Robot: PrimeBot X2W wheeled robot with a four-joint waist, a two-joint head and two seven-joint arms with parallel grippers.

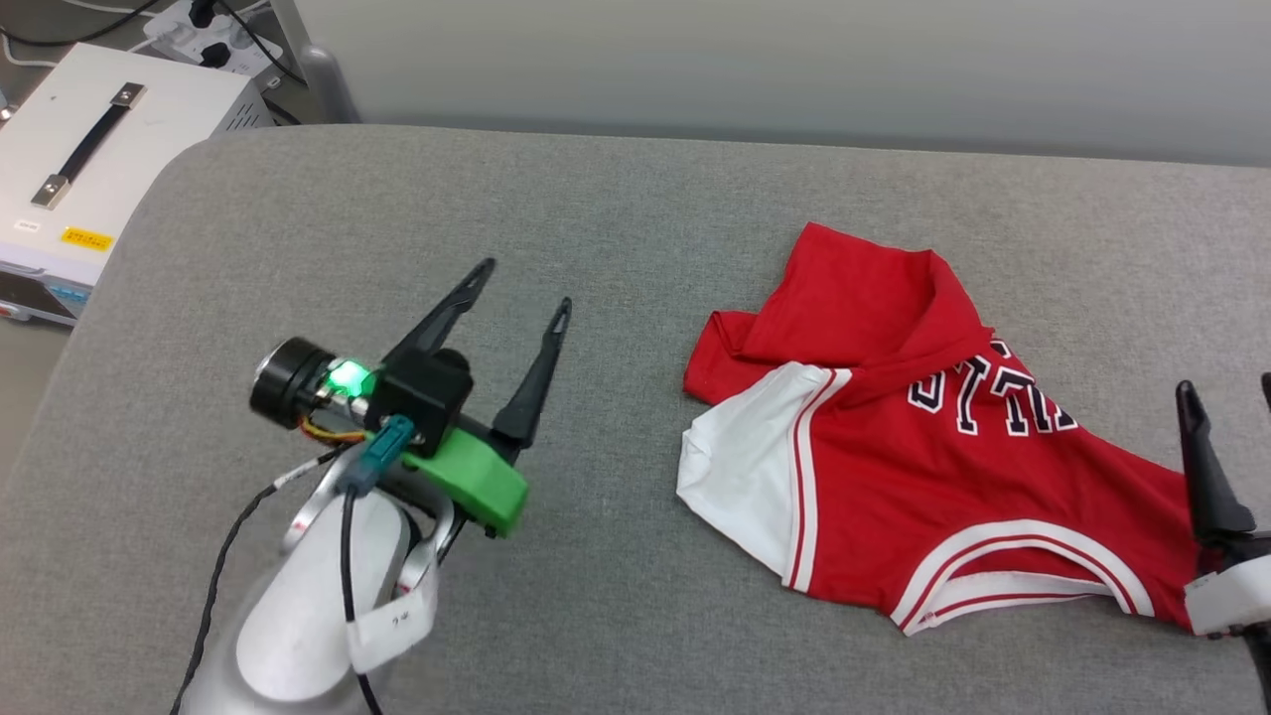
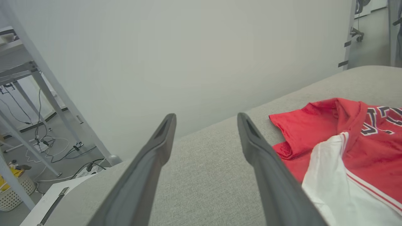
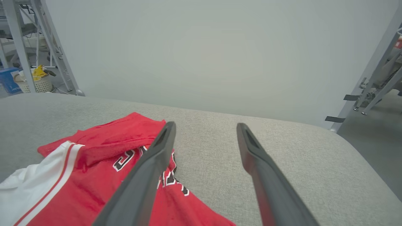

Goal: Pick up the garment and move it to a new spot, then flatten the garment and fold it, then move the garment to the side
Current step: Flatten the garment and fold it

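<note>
- Grey fabric-covered surface (image 1: 616,189) with a rounded corner, pale plain wall behind it; white box with a black handle (image 1: 94,149) sits off the far left corner, and a basket (image 3: 37,84) is on the floor by metal frame legs.
- Garment (image 1: 894,477) lies crumpled on the right half of the surface, not flat. A red flap is folded over and hides part of the black lettering (image 1: 993,392). White sleeve (image 1: 740,467) points left, and the striped white-red neck trim sits at the near edge.
- Left gripper (image 1: 525,283) is over bare surface, left of the garment and apart from it. Fingers are spread wide with nothing between them, as the left wrist view (image 2: 206,115) also shows.
- Right gripper (image 1: 1226,385) is at the garment's right edge, partly cut off by the frame. Its wrist view (image 3: 206,125) shows the fingers spread wide, gripping nothing, with one finger (image 3: 150,169) crossing over the lettering; contact with the cloth can't be told.
</note>
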